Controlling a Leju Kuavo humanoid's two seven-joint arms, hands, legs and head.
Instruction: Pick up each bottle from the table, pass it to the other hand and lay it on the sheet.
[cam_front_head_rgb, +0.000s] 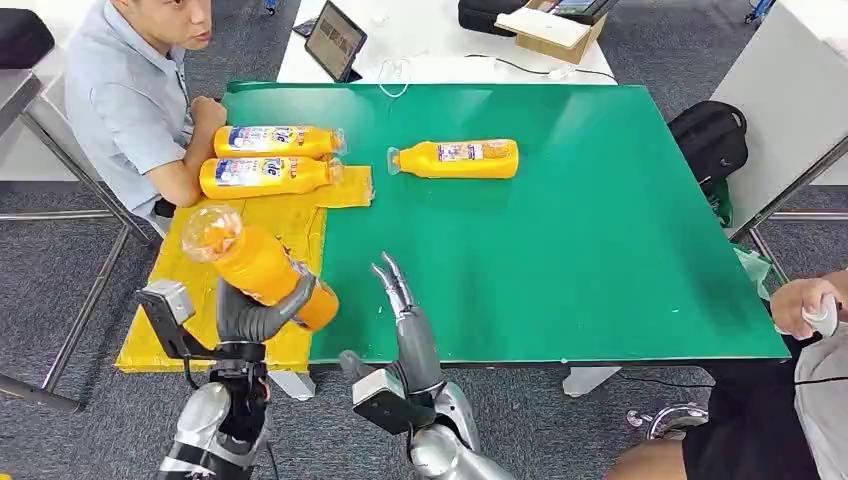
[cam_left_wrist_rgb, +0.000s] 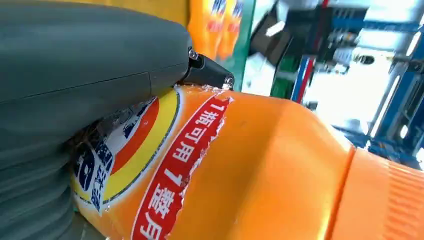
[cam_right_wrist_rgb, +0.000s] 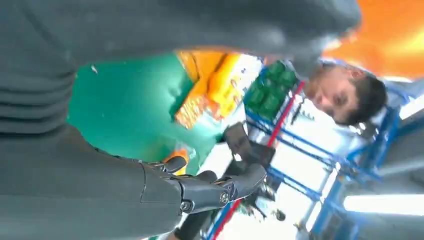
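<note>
An orange bottle is gripped around its middle by the left robot hand, whose dark fingers are wrapped about the body just below the label; the bottle is held tilted above the near edge of the yellow sheet, its cap end raised toward the left and its base pointed toward the right robot hand. In the left wrist view, the grey thumb is seen pressed over the torn label of the held bottle, with the ribbed orange cap at the far end.

The right robot hand is held empty, its fingers straight and only slightly spread, pointed away from the robot over the front of the green surface. It is seen just beside the held bottle's base, apart from it. In the right wrist view, the dark fingers are shown lightly curved, with nothing between them.

Four bottles are counted. One is held in the left robot hand. Two bottles are laid side by side on the far end of the sheet, caps toward the right, next to a seated person. A fourth bottle is laid on its side on the bare green surface, to the right of the sheet and well apart from both robot hands.
</note>
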